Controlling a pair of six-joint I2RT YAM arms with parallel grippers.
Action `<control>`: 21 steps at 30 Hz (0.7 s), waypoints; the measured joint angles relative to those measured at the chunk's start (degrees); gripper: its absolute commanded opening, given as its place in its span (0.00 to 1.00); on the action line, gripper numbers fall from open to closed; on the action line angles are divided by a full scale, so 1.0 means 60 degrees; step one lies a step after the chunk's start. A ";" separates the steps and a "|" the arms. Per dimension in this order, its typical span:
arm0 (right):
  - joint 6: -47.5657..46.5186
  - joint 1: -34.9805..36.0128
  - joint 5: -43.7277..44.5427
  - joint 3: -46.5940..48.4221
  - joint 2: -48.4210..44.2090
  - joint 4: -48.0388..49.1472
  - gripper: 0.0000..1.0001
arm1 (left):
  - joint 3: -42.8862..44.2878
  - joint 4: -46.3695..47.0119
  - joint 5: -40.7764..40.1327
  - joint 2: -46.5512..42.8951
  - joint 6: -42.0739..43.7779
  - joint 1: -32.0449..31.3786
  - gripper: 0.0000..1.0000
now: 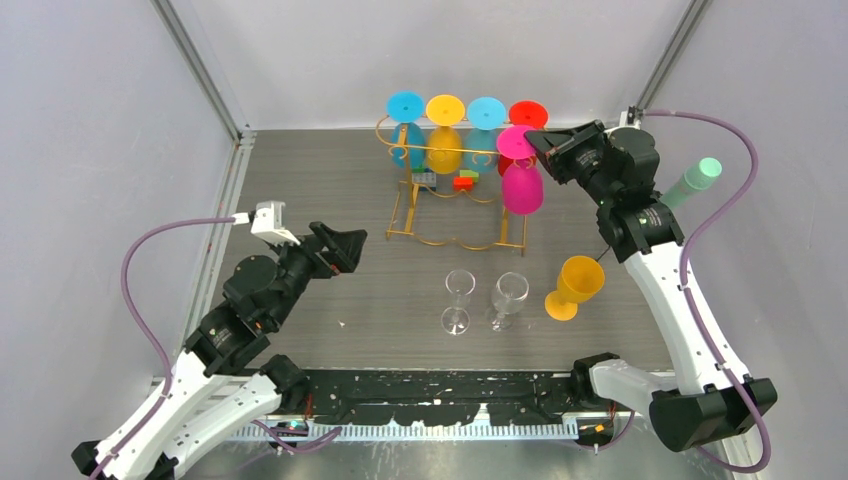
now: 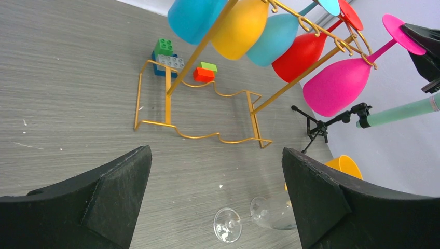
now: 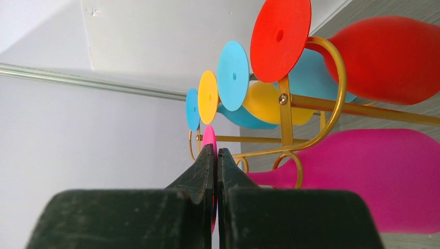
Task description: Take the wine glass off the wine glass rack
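The pink wine glass is what I'm after, and it is not off yet: it hangs bowl-down at the right end of the gold rack, its stem threaded through the end loop of the wire. My right gripper is up at the top of the rack with its fingers pressed together on the thin edge of the glass's round foot, so I judge the grasp to be made. The removal itself is all to come. The foot has to be slid out along the wire until the stem clears the loop, then the glass has to be carried away and set down. My left gripper hovers over the table well to the left of the rack, spread wide and holding nothing. Four other glasses hang in the back row of the rack, the red glass right next to the pink one, so I would pull outward and away from it. Two clear glasses and a yellow glass are on the table in front of the rack. I cannot tell from here how they came to be there.
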 measured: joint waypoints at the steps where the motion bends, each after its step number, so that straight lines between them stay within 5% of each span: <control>1: 0.0007 0.0000 -0.0055 0.0000 0.0000 -0.0015 0.00 | 0.0000 0.0000 0.0040 0.0022 -0.0015 0.0000 1.00; 21: 0.0080 -0.0004 0.0240 -0.0488 -0.0415 -0.0528 0.00 | 0.0000 0.0007 0.0270 0.0229 -0.0084 0.0000 1.00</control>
